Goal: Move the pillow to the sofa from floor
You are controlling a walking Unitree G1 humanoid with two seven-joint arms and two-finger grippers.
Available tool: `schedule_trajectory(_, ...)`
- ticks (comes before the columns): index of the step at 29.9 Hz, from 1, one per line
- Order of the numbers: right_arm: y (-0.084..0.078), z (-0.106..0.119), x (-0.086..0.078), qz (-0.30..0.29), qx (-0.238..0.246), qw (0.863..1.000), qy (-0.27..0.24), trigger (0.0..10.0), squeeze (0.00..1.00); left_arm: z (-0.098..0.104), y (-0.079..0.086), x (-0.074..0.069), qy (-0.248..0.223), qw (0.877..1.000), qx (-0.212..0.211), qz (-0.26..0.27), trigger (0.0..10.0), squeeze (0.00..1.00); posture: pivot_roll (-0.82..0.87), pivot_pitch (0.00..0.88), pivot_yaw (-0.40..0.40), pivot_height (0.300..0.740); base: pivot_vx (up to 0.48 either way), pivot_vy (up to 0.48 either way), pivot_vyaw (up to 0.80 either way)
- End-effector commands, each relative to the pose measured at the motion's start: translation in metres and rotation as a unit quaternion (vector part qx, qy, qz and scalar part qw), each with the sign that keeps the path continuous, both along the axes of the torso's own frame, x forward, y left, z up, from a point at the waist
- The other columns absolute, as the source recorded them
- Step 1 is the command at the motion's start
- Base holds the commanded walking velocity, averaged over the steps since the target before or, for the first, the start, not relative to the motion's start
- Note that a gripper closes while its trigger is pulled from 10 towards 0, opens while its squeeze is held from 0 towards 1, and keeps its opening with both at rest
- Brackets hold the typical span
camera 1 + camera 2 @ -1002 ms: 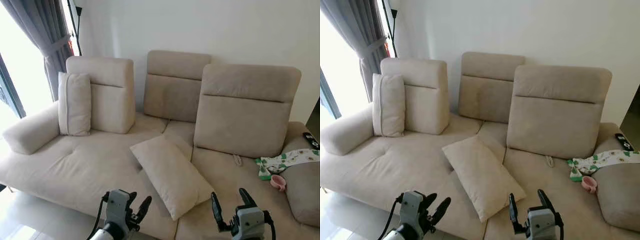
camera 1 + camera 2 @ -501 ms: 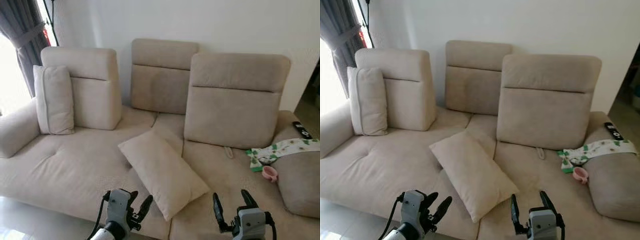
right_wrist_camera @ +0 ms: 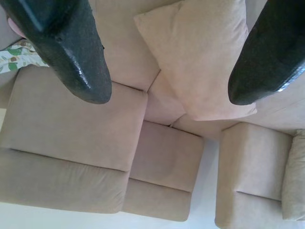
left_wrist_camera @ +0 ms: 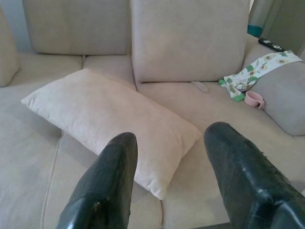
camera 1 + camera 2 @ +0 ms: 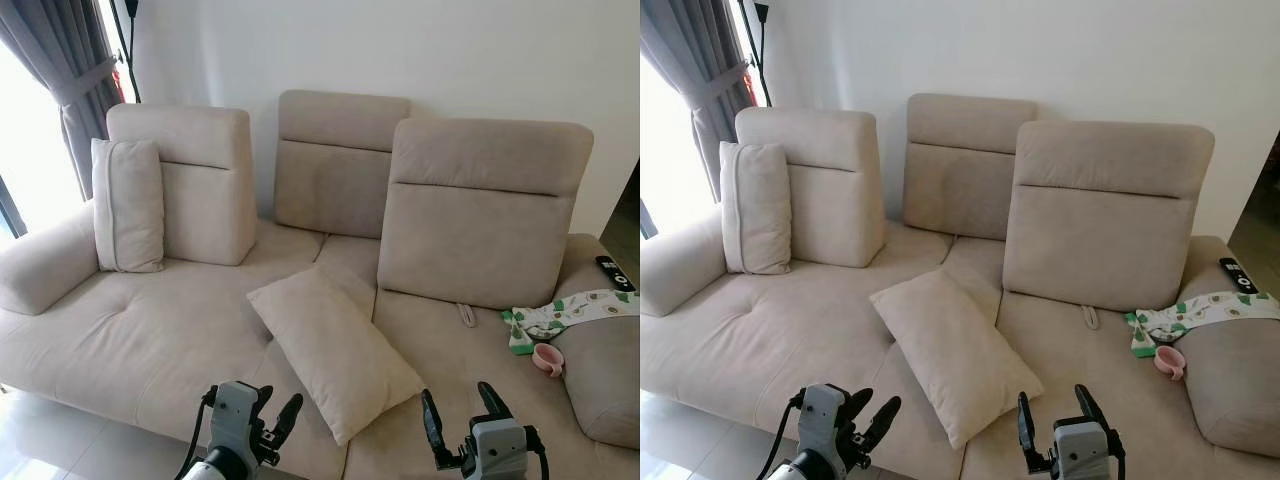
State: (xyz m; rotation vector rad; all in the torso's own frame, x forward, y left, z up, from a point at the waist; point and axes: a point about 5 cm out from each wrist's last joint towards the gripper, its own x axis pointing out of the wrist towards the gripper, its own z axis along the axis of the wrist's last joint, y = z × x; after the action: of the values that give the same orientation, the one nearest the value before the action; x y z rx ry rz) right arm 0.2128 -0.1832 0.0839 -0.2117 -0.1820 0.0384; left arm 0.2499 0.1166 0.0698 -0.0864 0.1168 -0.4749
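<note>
A beige rectangular pillow [image 5: 335,350] lies flat and askew on the seat of the beige sofa [image 5: 150,330], across the seam between the middle cushions. My left gripper [image 5: 279,402] hovers open in front of the sofa's front edge, just short of the pillow's near left corner. My right gripper [image 5: 458,400] is open above the seat, to the right of the pillow's near end. In the left wrist view the pillow [image 4: 109,114] lies just beyond the open fingers [image 4: 116,162]. The right wrist view has the pillow [image 3: 205,57] between its spread fingertips [image 3: 81,62].
A second beige pillow [image 5: 128,205] stands upright against the left backrest. A green patterned cloth [image 5: 565,315], a pink cup [image 5: 547,358] and a black remote [image 5: 615,272] rest by the right armrest. Grey curtain [image 5: 70,70] and window at far left; tiled floor [image 5: 60,450] below.
The whole picture has swung sideways and back, so the camera moved. The pillow stays where it was on the seat. Both grippers remain open in the same pose.
</note>
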Motion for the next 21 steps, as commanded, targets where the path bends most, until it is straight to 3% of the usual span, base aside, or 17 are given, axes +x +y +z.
schedule_trajectory(1, 0.0030, 0.0005, -0.0005, 0.000, 0.000, 1.000, 0.001, 10.0, 0.00, 0.0022, 0.0006, -0.0010, 0.000, 1.000, 0.001, -0.002, 10.0, 0.00, 0.00, 0.000, 0.037, 0.740, 0.000, 0.000, 0.00)
schedule_trajectory(21, 0.0008, 0.0015, -0.0011, 0.002, -0.010, 1.000, 0.005, 10.0, 0.00, 0.0013, -0.0033, -0.0035, 0.008, 1.000, -0.005, -0.004, 10.0, 0.00, 0.00, 0.000, 0.019, 0.740, 0.000, -0.254, 0.00)
